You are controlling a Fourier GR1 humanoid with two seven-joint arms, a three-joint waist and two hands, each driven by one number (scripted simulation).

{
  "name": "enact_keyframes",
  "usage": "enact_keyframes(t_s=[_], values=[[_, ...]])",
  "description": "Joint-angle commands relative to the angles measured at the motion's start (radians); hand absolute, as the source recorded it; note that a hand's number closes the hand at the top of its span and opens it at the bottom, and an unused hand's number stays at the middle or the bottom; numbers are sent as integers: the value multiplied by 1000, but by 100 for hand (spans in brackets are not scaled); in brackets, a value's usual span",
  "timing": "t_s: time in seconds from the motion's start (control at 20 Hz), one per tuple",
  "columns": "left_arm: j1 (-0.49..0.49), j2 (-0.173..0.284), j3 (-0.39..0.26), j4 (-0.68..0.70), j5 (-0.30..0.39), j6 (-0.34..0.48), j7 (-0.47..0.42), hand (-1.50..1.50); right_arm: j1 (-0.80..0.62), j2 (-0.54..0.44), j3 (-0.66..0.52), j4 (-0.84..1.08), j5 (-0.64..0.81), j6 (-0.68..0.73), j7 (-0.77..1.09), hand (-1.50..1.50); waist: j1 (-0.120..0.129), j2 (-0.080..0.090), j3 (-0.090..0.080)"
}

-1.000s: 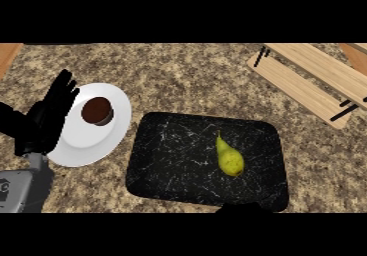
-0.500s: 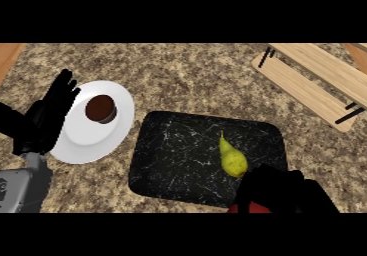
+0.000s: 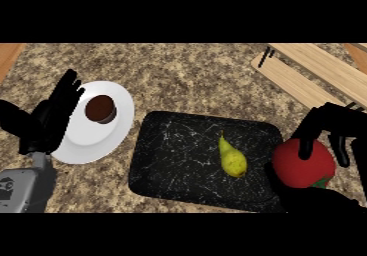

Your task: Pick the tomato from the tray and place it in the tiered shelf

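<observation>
The right hand (image 3: 335, 131) has its fingers curled over the top of the tomato (image 3: 304, 163), which sits at the right edge of the black tray (image 3: 178, 155), and from here I can't tell if it is off the tray or resting on it. A yellow pear (image 3: 232, 158) lies in the middle of the tray, apart from the tomato. The wooden shelf (image 3: 319, 70) waits at the upper right. My advice: carry the tomato up and over the shelf's near slat, not into it, and let go only once it sits on a board. At the left the other hand (image 3: 49, 117) rests open, fingers up, beside the white plate (image 3: 86, 142) with its dark cup (image 3: 101, 108).
</observation>
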State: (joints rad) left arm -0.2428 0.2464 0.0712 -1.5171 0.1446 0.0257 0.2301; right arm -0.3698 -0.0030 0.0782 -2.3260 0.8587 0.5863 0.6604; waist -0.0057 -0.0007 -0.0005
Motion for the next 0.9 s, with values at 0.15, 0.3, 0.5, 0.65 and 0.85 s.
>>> enact_keyframes(t_s=[0.15, 0.3, 0.5, 0.65, 0.85], values=[[0, -8, -10, -8, -28, 17, 2, 0, -213, -107, -469, 93, -357, 138, -18, 150, -5, -1, 2], [10, -20, -13, -1, -22, 10, -8, 0, -270, -181, -628, 244, -461, 105, -58, 150, -1, 0, 2], [20, -30, -2, 22, -20, 2, -49, 0, -308, -353, -728, 470, -489, 89, -182, 150, 9, 5, 1], [12, -13, -7, -35, -23, -4, 1, 0, -289, -421, -753, 592, -498, 59, -278, 150, 14, 3, 1], [-57, -18, 22, 127, -23, -24, -69, 0, -309, -514, -763, 761, -509, 39, -368, 150, 7, 6, 0]])
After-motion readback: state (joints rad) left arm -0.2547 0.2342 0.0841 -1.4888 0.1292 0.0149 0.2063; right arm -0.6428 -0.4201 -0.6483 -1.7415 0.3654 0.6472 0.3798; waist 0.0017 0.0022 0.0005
